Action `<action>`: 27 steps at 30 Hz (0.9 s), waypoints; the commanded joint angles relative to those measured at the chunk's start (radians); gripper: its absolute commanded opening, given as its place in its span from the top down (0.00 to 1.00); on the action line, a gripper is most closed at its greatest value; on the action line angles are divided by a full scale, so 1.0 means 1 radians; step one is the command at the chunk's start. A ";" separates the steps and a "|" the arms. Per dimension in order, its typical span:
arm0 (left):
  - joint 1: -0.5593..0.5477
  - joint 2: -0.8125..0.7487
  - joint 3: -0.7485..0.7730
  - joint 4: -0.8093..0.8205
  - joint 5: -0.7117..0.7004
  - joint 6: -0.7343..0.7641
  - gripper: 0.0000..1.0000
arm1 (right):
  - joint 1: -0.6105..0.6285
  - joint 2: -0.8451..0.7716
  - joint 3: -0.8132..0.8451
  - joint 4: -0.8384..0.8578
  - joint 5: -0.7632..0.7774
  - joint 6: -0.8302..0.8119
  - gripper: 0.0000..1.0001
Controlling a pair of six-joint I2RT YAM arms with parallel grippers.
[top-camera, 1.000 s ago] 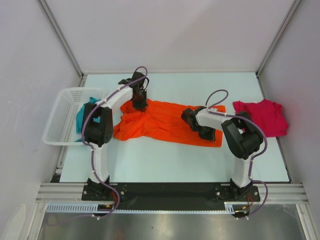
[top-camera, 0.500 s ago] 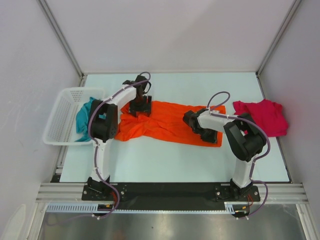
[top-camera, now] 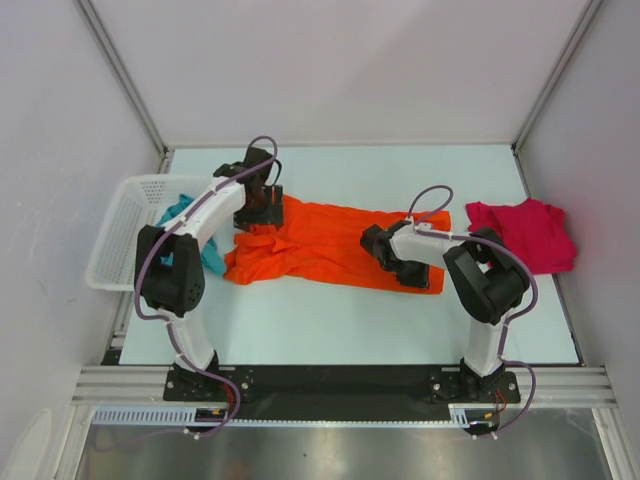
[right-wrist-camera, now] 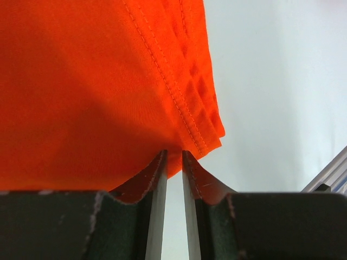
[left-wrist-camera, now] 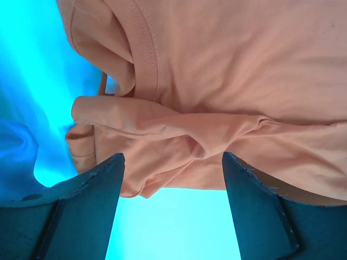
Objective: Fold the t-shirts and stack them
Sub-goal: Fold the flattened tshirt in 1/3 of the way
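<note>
The orange t-shirt (top-camera: 320,245) is being shown laid out flat and lengthwise across the middle of the pale table (top-camera: 400,180), with its left end bunched into folds. The left gripper (top-camera: 262,210) is being held over this bunched end, at the far side of the cloth. In the left wrist view, the left gripper (left-wrist-camera: 172,157) is being kept widely spread, and its dark fingers (left-wrist-camera: 87,200) are seen on either side of the ribbed collar and a twisted fold of the orange t-shirt (left-wrist-camera: 244,65), with nothing being gripped between them. The right gripper (top-camera: 422,275) is being placed at the near right corner of the shirt. In the right wrist view, the right gripper (right-wrist-camera: 173,154) is almost pressed together, and the stitched hem of the orange t-shirt (right-wrist-camera: 81,81) is lying beside the two tips, with nothing being pinched between them. The white mesh basket (top-camera: 115,240) is standing at the left edge of the table. The teal t-shirt (top-camera: 178,212) is being kept inside it as a crumpled heap; part of it is hanging over the right rim, and part is being hidden by the left arm. The red t-shirt (top-camera: 525,232) is lying loosely crumpled at the right edge of the table, well apart from the orange one.
</note>
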 commanded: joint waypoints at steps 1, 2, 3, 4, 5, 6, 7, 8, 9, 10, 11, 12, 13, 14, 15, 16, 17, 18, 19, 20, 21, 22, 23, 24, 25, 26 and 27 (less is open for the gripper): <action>-0.001 -0.026 -0.022 0.005 0.002 -0.016 0.22 | 0.010 0.009 0.015 0.003 0.013 0.011 0.78; -0.001 -0.040 -0.038 0.016 0.004 -0.017 0.22 | 0.010 0.009 0.012 0.004 0.016 0.011 0.77; -0.001 -0.063 -0.071 0.022 0.003 -0.017 0.22 | 0.010 0.006 0.009 0.008 0.019 0.008 0.78; 0.000 -0.069 -0.087 0.028 -0.002 -0.017 0.22 | 0.010 0.009 0.007 0.006 0.021 0.009 0.77; 0.000 -0.072 -0.097 0.033 -0.004 -0.016 0.22 | 0.010 0.009 0.004 0.009 0.019 0.006 0.77; 0.000 -0.071 -0.105 0.031 -0.005 -0.016 0.22 | 0.010 0.013 0.004 0.014 0.016 0.005 0.77; 0.000 -0.071 -0.122 0.033 -0.002 -0.016 0.22 | 0.010 0.020 0.005 0.014 0.016 0.002 0.78; 0.000 -0.069 -0.128 0.040 0.000 -0.017 0.22 | 0.011 0.020 0.008 0.015 0.015 0.001 0.78; 0.000 -0.069 -0.140 0.042 0.003 -0.017 0.22 | 0.011 0.023 0.008 0.014 0.015 0.000 0.78; 0.000 -0.069 -0.142 0.042 0.006 -0.020 0.22 | 0.011 0.020 0.008 0.014 0.015 0.001 0.78; 0.000 -0.072 -0.145 0.048 0.007 -0.022 0.22 | 0.013 0.018 0.007 0.014 0.018 0.000 0.78; 0.000 -0.072 -0.145 0.051 0.009 -0.020 0.22 | 0.013 0.018 0.007 0.014 0.018 0.003 0.78; 0.000 -0.069 -0.145 0.054 0.009 -0.020 0.22 | 0.013 0.018 0.007 0.012 0.018 0.003 0.78; 0.000 -0.066 -0.144 0.059 0.006 -0.019 0.22 | 0.013 0.021 0.007 0.012 0.018 0.003 0.78; 0.000 -0.054 -0.144 0.065 0.006 -0.017 0.22 | 0.014 0.021 0.008 0.014 0.016 0.003 0.78; 0.000 -0.043 -0.141 0.071 0.007 -0.020 0.22 | 0.013 0.021 0.007 0.014 0.018 0.003 0.78; 0.000 -0.017 -0.136 0.073 0.009 -0.022 0.22 | 0.011 0.023 0.010 0.014 0.016 0.003 0.78; 0.000 -0.006 -0.128 0.076 0.007 -0.025 0.22 | 0.014 0.024 0.012 0.012 0.015 0.003 0.78; 0.000 0.004 -0.122 0.086 0.007 -0.030 0.22 | 0.014 0.024 0.013 0.011 0.018 0.001 0.78; 0.000 0.030 -0.116 0.088 0.006 -0.030 0.22 | 0.014 0.023 0.013 0.008 0.018 0.003 0.78; 0.000 0.041 -0.095 0.089 0.007 -0.033 0.22 | 0.014 0.024 0.012 0.008 0.019 0.003 0.78; 0.000 0.057 -0.082 0.096 0.006 -0.033 0.22 | 0.014 0.023 0.012 0.006 0.022 0.005 0.78; 0.002 0.089 -0.070 0.093 0.006 -0.031 0.22 | 0.014 0.024 0.010 0.006 0.025 0.005 0.78; 0.002 0.104 -0.041 0.089 0.006 -0.031 0.22 | 0.016 0.026 0.010 0.003 0.025 0.005 0.78; 0.002 0.118 -0.029 0.086 0.009 -0.033 0.22 | 0.014 0.024 0.010 0.003 0.027 0.006 0.78; 0.002 0.136 -0.021 0.089 0.009 -0.036 0.22 | 0.014 0.026 0.010 0.000 0.030 0.006 0.78; 0.002 0.146 -0.006 0.091 0.010 -0.036 0.22 | 0.014 0.024 0.010 0.000 0.030 0.008 0.78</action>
